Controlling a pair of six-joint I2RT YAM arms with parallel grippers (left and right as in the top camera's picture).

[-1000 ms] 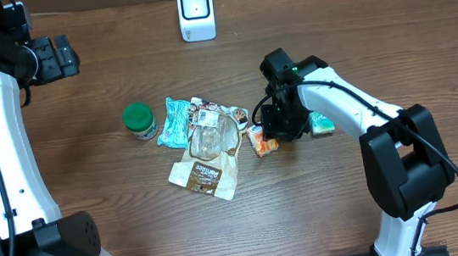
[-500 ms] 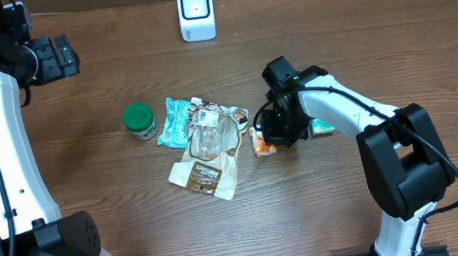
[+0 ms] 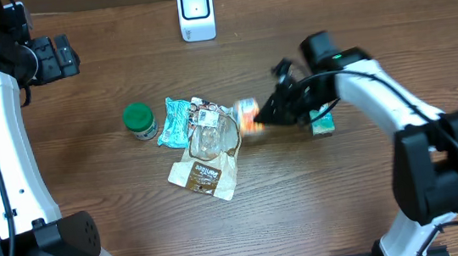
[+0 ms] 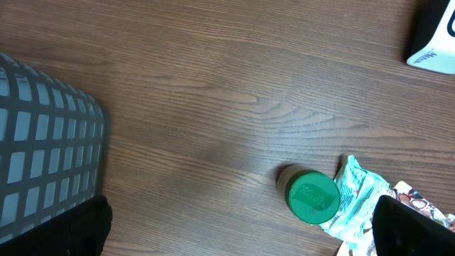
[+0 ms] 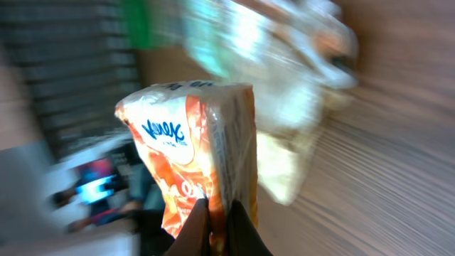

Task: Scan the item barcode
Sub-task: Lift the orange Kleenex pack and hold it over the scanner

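The right gripper [image 3: 264,117] is pressed together on 1 edge of the orange packet [image 3: 247,115], pinching it. The packet looks raised off the worktop [image 3: 305,205], just beside the pile of packets [image 3: 204,148]. In the right wrist view the packet [image 5: 193,146] stands straight out from the gripper [image 5: 217,229], its long axis in line with the fingers. It is a small, flat, crinkly pouch, orange and white with blue lettering; no barcode shows on the faces in view. The white scanner [image 3: 196,12] sits at the far edge, beyond and to the left of the packet, window facing the worktop's middle. The right arm is the nearer. The left gripper [image 3: 64,58] is spread wide, well apart and empty.
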